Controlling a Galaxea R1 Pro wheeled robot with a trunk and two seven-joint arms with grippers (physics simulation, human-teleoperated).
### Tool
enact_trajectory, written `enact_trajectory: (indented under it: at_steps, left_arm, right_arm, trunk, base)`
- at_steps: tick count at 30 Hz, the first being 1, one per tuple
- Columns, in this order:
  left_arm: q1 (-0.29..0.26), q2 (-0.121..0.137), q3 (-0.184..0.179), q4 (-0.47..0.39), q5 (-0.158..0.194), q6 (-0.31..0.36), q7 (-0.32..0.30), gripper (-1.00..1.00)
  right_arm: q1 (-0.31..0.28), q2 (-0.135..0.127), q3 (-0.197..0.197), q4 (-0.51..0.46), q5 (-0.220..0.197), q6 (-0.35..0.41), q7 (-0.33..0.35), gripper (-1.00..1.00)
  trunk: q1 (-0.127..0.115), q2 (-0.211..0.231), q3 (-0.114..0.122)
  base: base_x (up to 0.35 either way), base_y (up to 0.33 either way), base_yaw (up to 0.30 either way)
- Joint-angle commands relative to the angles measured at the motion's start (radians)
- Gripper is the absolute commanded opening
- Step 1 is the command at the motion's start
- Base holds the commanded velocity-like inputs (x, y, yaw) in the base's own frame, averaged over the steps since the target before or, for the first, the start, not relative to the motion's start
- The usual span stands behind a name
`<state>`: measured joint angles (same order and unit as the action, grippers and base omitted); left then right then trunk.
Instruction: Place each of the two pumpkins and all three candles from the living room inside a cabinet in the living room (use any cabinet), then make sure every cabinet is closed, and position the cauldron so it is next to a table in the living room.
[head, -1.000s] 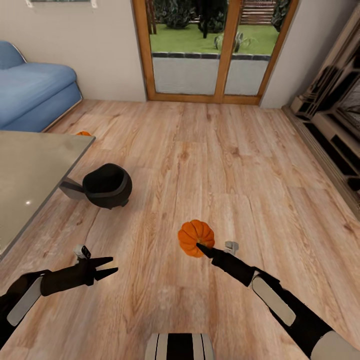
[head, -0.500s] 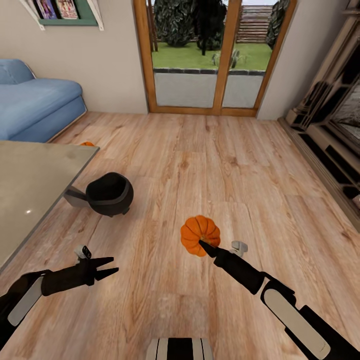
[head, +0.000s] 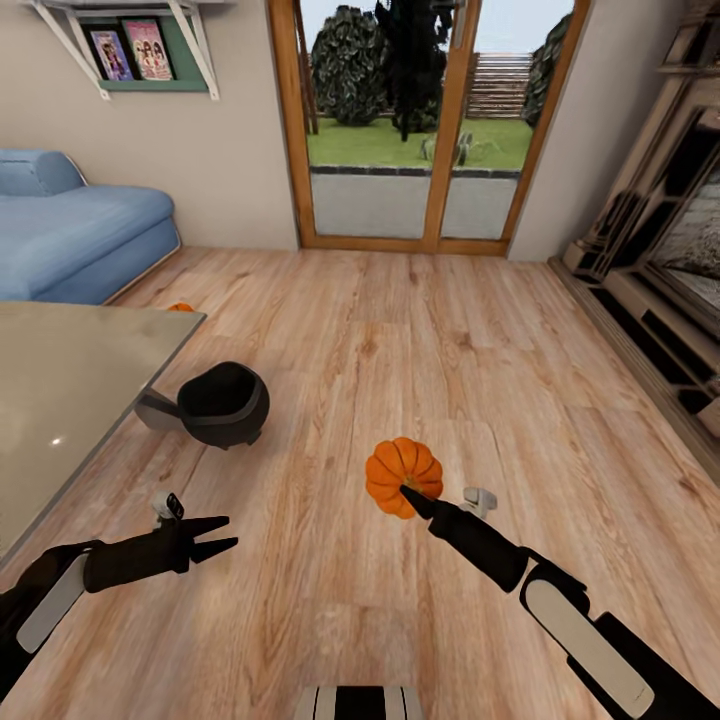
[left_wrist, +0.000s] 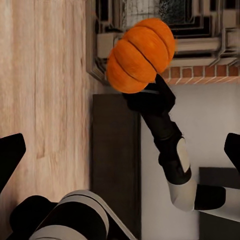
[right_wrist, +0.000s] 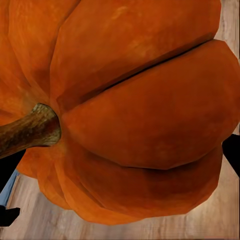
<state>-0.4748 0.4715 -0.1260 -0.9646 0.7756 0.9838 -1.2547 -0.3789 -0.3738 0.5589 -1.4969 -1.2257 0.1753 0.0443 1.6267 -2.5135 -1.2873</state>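
My right gripper (head: 408, 494) is shut on an orange pumpkin (head: 402, 474), held above the wooden floor mid-room. That pumpkin (right_wrist: 135, 115) crowds the right wrist view, stem to one side, and it (left_wrist: 140, 55) also appears in the left wrist view at the tip of my right arm. My left gripper (head: 215, 535) hangs open and empty over the floor at the lower left. A second pumpkin (head: 181, 307) peeks out behind the table's far corner. The black cauldron (head: 222, 402) sits on the floor by a leg of the table (head: 70, 380). The fireplace runs along the right wall.
A blue sofa (head: 70, 235) stands at the back left under a wall shelf (head: 130, 50) with books. A wood-framed glass door (head: 410, 130) fills the far wall. Open wooden floor lies between the table and the fireplace.
The whole picture has slid downward, bringing the wall shelf into sight, so the camera has moved. Both arms keep their poses and the right gripper still holds the pumpkin.
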Motion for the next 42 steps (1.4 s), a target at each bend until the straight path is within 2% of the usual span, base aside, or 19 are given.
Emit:
enact_trajectory:
  at_steps: [1, 16, 25, 29, 42]
  left_arm:
    - [-0.001, 0.001, -0.003, 0.001, 0.004, 0.007, -0.002, 1.0]
    - [-0.001, 0.0, -0.003, 0.001, 0.002, 0.007, 0.0, 1.0]
    - [-0.001, 0.0, -0.003, 0.0, 0.003, 0.007, -0.002, 1.0]
    - [-0.001, 0.0, -0.003, 0.0, 0.002, 0.007, 0.0, 1.0]
    - [-0.001, -0.001, -0.012, 0.001, 0.001, 0.007, 0.001, 1.0]
  right_arm:
    - [-0.001, -0.001, 0.001, 0.005, -0.009, 0.001, 0.0, -1.0]
    - [-0.001, 0.001, -0.001, 0.086, -0.011, 0.002, 0.012, -1.0]
    - [-0.001, 0.001, -0.009, 0.096, -0.013, -0.001, 0.013, -1.0]
    - [-0.001, 0.001, -0.022, 0.115, -0.013, -0.01, 0.015, -1.0]
    - [-0.001, 0.0, -0.026, 0.134, -0.017, -0.006, 0.017, -1.0]
  trunk:
    - [-0.001, 0.0, 0.003]
    - [-0.007, 0.003, 0.06]
    - [-0.007, 0.003, 0.052]
    - [-0.007, 0.003, 0.051]
    - [-0.007, 0.003, 0.051]
  base:
    - [0.0, 0.0, 0.0]
    - [0.0, 0.0, -0.006]
    - [0.013, -0.015, -0.128]
    - [0.192, -0.219, -0.029]
    - [0.228, -0.251, -0.001]
